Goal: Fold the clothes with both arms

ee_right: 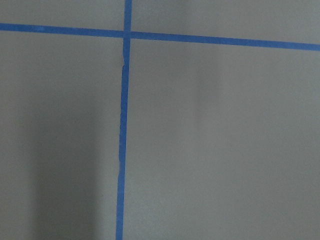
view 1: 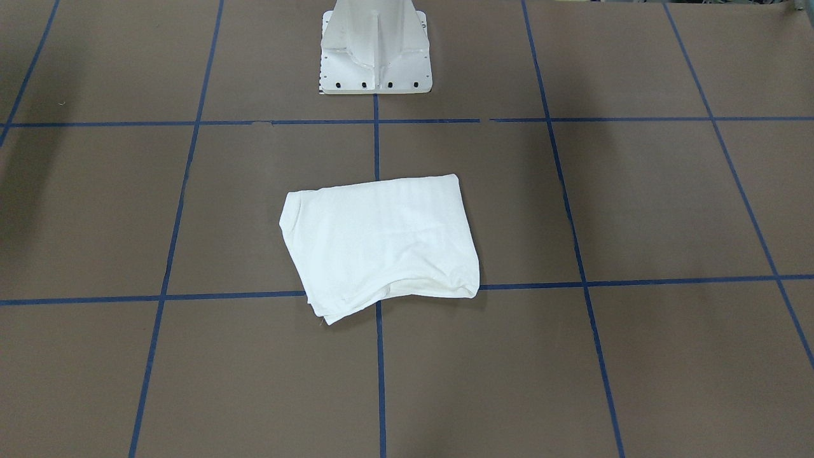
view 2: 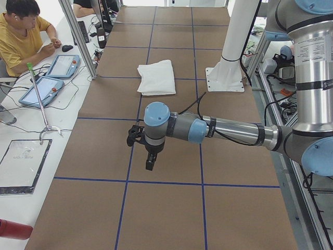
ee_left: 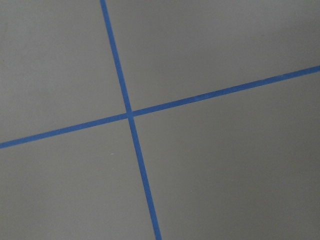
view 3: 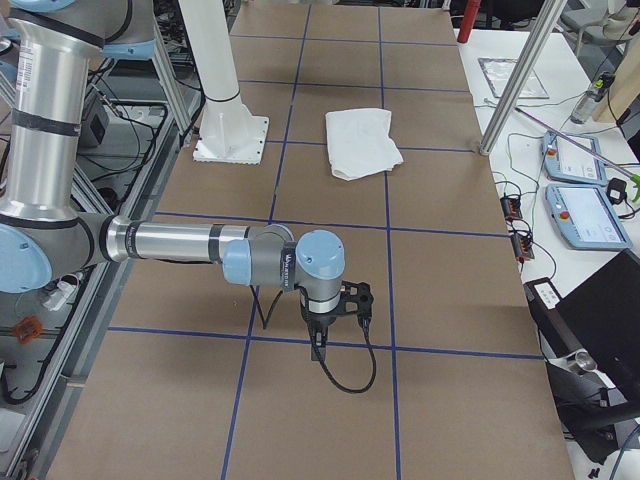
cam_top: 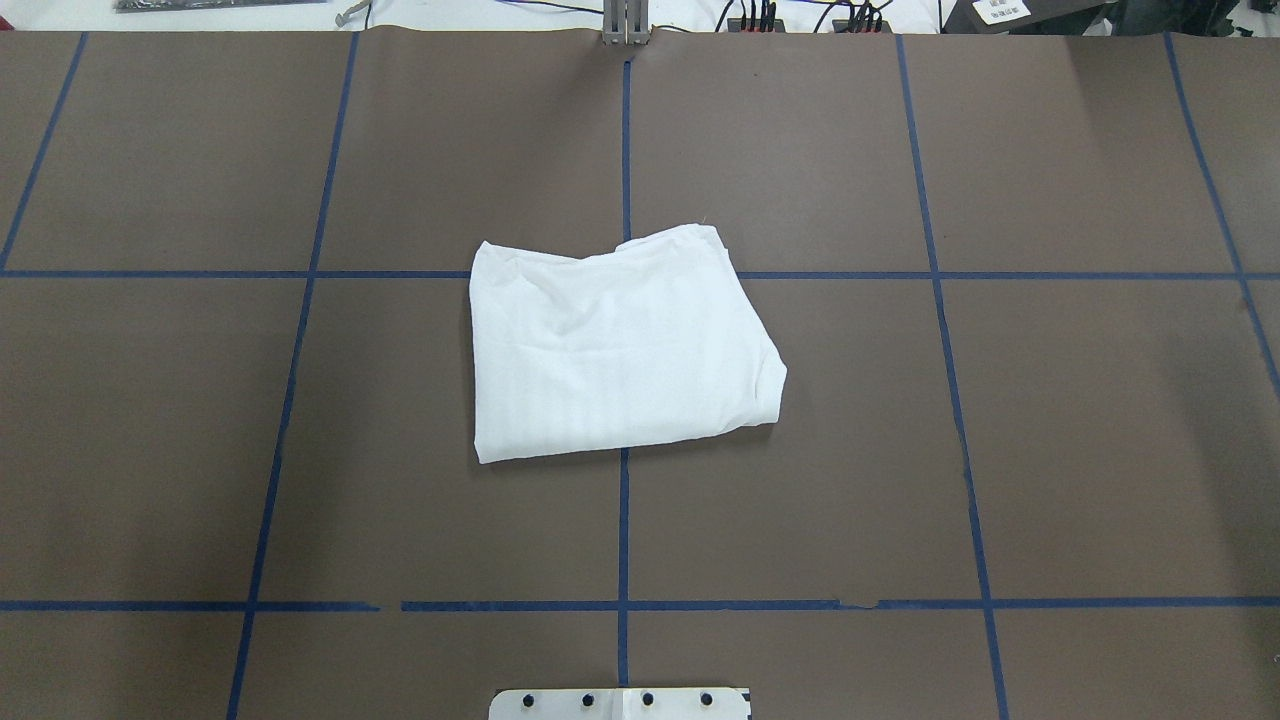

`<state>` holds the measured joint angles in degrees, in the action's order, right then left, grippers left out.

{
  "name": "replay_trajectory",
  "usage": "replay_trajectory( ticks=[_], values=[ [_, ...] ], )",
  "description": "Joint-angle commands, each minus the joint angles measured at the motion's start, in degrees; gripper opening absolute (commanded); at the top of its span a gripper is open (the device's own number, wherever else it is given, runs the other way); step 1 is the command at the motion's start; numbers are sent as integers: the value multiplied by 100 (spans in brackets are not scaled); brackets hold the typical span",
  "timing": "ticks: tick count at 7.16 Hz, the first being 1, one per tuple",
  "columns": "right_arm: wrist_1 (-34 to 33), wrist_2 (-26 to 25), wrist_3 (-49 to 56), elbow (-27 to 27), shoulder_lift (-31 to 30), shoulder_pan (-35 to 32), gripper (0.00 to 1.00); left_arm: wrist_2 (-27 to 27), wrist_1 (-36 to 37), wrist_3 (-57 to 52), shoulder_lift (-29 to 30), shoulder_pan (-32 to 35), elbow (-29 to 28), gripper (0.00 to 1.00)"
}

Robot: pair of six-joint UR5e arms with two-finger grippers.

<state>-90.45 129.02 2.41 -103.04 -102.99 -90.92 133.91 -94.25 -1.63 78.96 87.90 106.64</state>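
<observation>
The clothes [view 1: 381, 242] are one white shirt folded into a rough rectangle, lying flat at the table's middle [cam_top: 620, 350] on the blue tape grid. Nothing touches it. My left gripper [view 2: 149, 156] hangs over the brown table far from the shirt [view 2: 156, 77], toward the table's left end. Whether it is open or shut I cannot tell. My right gripper [view 3: 320, 335] hovers near a tape line toward the opposite end, well away from the shirt [view 3: 362, 142]; its state I cannot tell either. Both wrist views show only brown table and crossing blue tape.
The white pedestal base [view 1: 375, 57] stands at the robot's side of the table, behind the shirt. A seated person [view 2: 21, 36] and two tablets [view 2: 47, 86] are beside the table's far edge. Metal posts [view 3: 515, 80] rise along that edge.
</observation>
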Motion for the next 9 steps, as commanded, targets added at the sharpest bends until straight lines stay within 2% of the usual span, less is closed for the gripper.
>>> replay_trajectory(
  ticks=[1, 3, 9],
  values=[
    [1, 26, 5, 3, -10, -4, 100, 31, 38, -539, -311, 148, 6, 100],
    [1, 26, 5, -14, -2, -4, 100, 56, 57, -540, -319, 358, 102, 100],
    [9, 26, 40, -15, 7, -4, 100, 30, 47, -540, -319, 377, 51, 100]
  ],
)
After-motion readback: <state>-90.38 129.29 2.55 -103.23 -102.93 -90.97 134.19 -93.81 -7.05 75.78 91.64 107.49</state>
